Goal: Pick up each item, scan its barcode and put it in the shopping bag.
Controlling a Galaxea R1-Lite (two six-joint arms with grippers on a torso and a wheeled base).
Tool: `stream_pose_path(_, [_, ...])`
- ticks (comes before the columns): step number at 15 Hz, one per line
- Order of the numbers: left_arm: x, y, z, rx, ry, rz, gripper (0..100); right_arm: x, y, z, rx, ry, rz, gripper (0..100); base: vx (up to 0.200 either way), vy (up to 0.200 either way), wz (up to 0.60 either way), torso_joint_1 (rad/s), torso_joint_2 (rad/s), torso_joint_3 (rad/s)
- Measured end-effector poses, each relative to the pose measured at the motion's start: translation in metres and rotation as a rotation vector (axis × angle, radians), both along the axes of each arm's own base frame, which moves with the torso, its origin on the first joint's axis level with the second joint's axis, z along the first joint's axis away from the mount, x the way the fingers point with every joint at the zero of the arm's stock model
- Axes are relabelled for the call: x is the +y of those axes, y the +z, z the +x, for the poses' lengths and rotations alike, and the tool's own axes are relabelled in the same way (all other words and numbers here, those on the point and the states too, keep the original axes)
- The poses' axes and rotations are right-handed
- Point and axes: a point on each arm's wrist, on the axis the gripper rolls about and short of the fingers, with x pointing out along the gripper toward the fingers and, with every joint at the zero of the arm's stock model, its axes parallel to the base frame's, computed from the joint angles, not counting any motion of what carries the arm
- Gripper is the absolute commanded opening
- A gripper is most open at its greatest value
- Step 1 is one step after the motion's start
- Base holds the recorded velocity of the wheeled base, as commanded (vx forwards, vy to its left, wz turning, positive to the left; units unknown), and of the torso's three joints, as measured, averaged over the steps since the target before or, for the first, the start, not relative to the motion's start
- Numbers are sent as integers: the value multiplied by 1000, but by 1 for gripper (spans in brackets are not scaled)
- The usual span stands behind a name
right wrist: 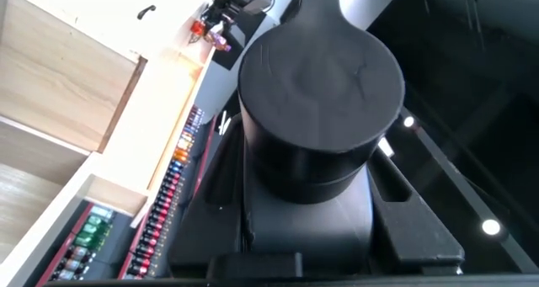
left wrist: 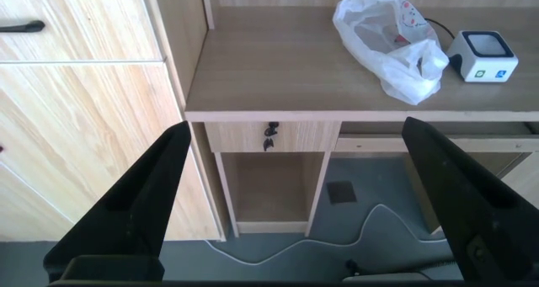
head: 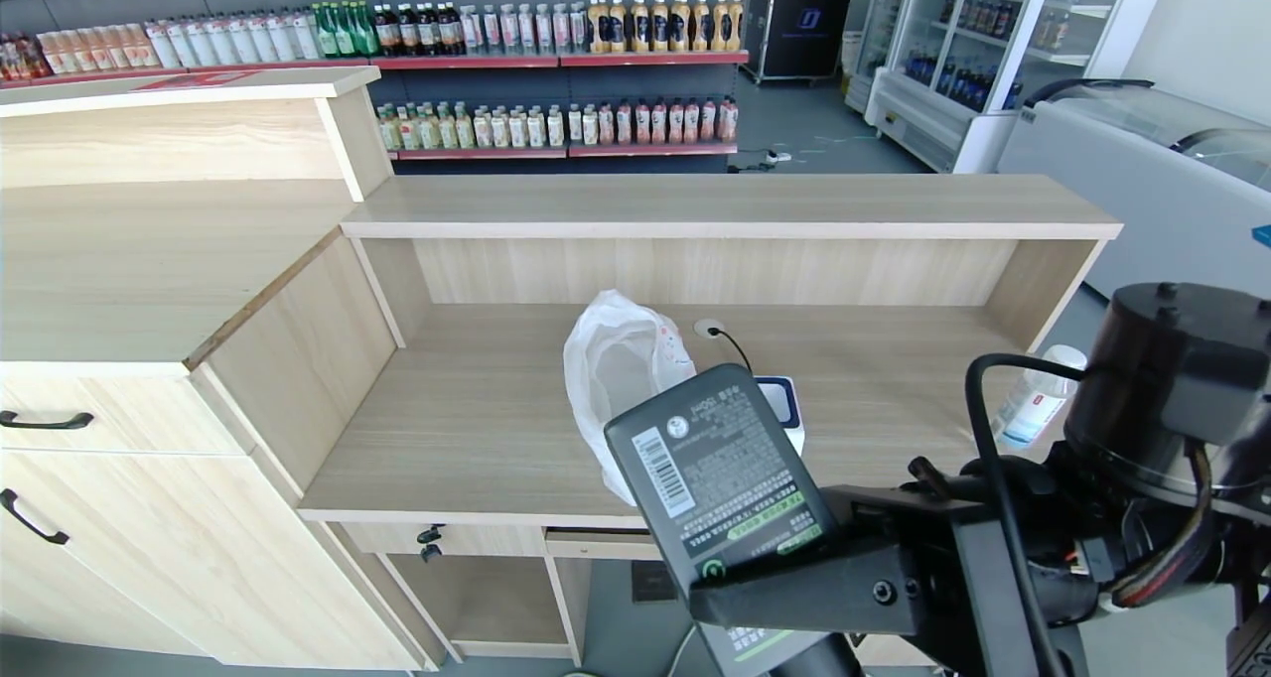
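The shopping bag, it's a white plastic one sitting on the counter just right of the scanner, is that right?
Not quite. The white plastic shopping bag sits on the counter just left of the scanner, not right of it, as the head view shows.

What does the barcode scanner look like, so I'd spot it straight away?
On the pale wooden counter lies a white shopping bag. Beside it, on the robot's right, sits the scanner: a small white box with a square window on top and a blue front patch, unlike the soft bag.
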Motion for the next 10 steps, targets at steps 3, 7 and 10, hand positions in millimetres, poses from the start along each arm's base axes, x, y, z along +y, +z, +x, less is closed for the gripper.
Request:
stream_pose_path(3, [0,0,0,0,0,0,100,-1,-1,-1,-1,2,-2,0,0,0,0,0,0,0])
stream_pose_path(7, [0,0,0,0,0,0,100,-3,-2,-4,0,2,-4,0,0,0,0,0,0,0])
stream_pose_path(10, [0,0,0,0,0,0,100,-5,-2,-5,1,2,-5,0,0,0,0,0,0,0])
